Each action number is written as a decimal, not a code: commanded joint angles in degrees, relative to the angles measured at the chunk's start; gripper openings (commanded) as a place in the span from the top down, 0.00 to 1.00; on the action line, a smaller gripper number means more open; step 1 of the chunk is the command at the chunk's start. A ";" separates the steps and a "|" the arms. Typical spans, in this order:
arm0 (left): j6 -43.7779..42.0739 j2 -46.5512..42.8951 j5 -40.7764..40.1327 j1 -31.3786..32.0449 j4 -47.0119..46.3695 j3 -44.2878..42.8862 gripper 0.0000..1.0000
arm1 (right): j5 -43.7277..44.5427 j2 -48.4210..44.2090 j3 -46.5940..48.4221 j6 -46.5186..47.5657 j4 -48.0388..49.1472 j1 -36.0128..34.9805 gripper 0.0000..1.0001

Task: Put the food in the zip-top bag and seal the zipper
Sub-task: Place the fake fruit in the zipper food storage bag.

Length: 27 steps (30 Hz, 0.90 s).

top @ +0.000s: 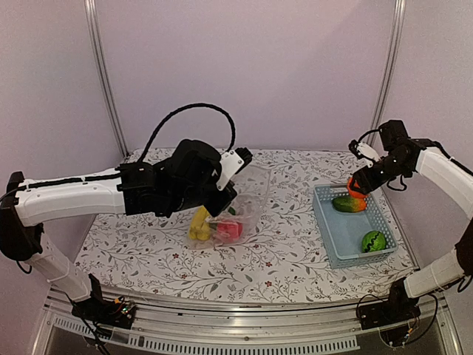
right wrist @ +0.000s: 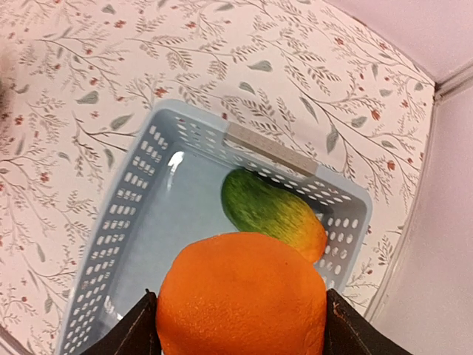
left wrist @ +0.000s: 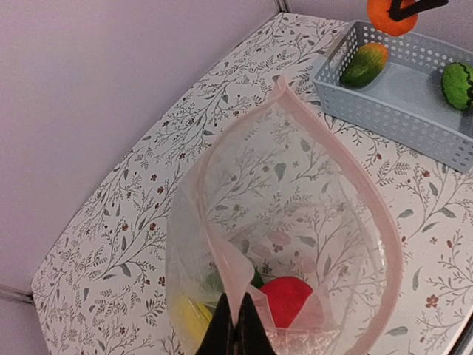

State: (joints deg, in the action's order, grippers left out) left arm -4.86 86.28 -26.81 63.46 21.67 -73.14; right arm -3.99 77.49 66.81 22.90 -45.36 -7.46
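Left arm (top: 74, 198) outstretched, jaws pinching pink zipper strip (left wrist: 225, 270) of clear plastic bag (left wrist: 295, 214); right arm (top: 443, 170) raised, jaws clamping round orange fruit (right wrist: 240, 296).

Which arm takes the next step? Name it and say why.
Right: the right gripper holds the orange above the basket; the left gripper pinches open the zip-top bag.

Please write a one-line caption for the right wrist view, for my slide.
Right gripper holds the orange above the light blue basket, where a green-orange mango lies.
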 commanded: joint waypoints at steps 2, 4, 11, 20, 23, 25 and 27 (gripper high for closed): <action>1.71 0.21 2.49 -1.87 -2.39 -0.16 1.00 | -20.57 -2.74 8.12 -0.50 -4.66 -0.39 0.43; 1.56 1.06 2.64 -1.92 -2.74 -0.65 1.00 | -24.47 -3.13 10.57 -0.57 -4.23 -0.55 0.44; 2.76 4.24 3.13 -1.89 0.05 -5.96 1.00 | -35.49 -4.43 14.97 -0.05 -1.68 -2.22 0.45; 7.87 5.27 7.93 -1.42 -2.06 -8.21 1.00 | -45.24 -6.57 14.32 -3.54 5.65 -7.78 0.43; 8.51 6.17 7.89 -0.99 -1.90 -9.35 1.00 | -46.37 -6.03 14.61 -5.45 7.57 -10.22 0.43; 9.26 6.70 8.13 -0.76 -1.95 -9.91 1.00 | -46.88 -5.13 15.02 -6.27 8.15 -12.43 0.43; 10.03 7.27 8.32 -0.55 -1.88 -10.53 1.00 | -46.71 -3.93 15.70 -6.40 7.82 -14.99 0.43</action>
State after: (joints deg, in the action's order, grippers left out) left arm 2.79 92.12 -19.75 62.39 21.21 -81.54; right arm -48.16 72.12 80.97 18.72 -39.53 -18.61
